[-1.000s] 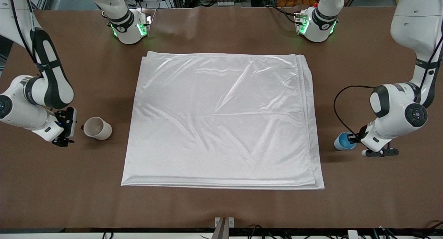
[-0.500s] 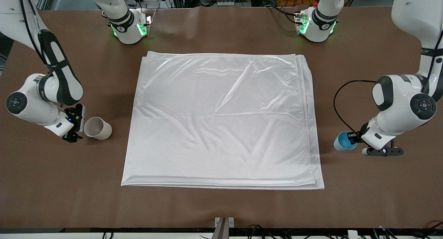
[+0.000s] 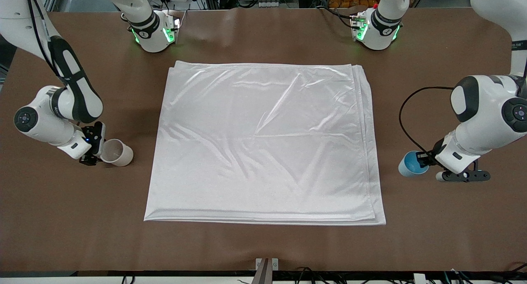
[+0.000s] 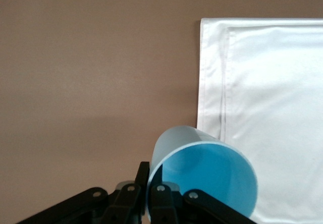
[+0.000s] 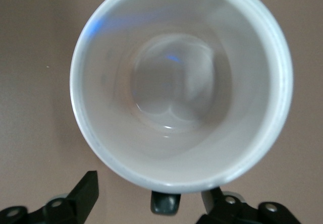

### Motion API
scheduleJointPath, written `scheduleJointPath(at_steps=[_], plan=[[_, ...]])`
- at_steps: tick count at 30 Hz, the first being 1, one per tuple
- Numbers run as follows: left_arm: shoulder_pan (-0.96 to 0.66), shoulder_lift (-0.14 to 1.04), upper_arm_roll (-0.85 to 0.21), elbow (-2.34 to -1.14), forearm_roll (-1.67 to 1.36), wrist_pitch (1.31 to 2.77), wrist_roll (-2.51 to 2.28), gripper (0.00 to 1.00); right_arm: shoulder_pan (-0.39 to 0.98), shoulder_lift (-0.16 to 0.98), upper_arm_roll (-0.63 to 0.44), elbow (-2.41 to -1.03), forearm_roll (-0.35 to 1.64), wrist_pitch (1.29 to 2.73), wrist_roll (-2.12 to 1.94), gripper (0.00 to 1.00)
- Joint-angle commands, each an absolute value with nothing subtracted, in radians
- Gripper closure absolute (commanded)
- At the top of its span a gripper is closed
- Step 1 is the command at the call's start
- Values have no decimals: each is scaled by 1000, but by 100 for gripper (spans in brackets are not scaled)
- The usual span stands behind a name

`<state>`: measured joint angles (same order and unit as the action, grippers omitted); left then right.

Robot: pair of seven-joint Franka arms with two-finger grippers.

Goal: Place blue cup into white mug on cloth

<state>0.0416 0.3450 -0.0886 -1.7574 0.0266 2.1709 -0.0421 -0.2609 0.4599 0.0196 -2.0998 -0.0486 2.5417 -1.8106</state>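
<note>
Early stage: left tool [image 3: 423, 163] pinches blue cup [image 3: 409, 164]; right tool [image 3: 95, 149], spread, at white mug [image 3: 116, 152]; cloth [image 3: 263, 144] bare.

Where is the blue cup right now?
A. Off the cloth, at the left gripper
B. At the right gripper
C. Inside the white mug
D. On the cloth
A: the blue cup sits beside the cloth at the left gripper, far from the white mug.

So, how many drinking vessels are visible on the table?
2: the blue cup at the left gripper, off the cloth; the white mug at the right gripper.
</note>
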Motion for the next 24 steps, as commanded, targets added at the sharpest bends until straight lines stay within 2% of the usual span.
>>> scheduleJointPath(at_steps=[1,6,8,15,24], plan=[[29,313,-94,-1678,18,2047,-64,100,-281,462,35,-2118,-20,2571,-1832,43],[26,318,-94,-1589,43,1957,-61,100,-281,460,37,-2115,-17,2571,-1832,76],[26,316,-97,-1575,44,1941,-60,100,-279,459,38,-2114,-17,2571,-1832,84],[28,313,-109,-1540,46,1914,-49,100,-282,449,60,-2099,-5,2562,-1827,97],[28,310,-138,-1513,43,1887,-51,100,-272,388,112,-2082,66,2536,-1832,100]])
